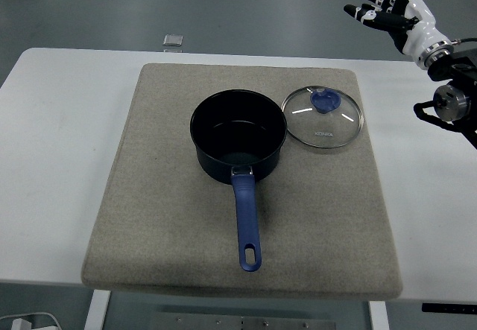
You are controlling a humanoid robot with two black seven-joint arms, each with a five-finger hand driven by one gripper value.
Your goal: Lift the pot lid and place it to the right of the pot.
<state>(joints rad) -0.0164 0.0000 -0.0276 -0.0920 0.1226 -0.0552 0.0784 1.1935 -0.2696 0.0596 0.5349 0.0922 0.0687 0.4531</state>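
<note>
Grey mat covers the middle of the white table. Obstacles on the mat: open dark pot, its blue handle projecting toward the near edge, and the glass lid lying flat just beside the pot's right rim. Mat surface left of the pot and right of the handle is unobstructed. Right hand hangs above the table's far right corner, fingers spread, well apart from the lid.
</note>
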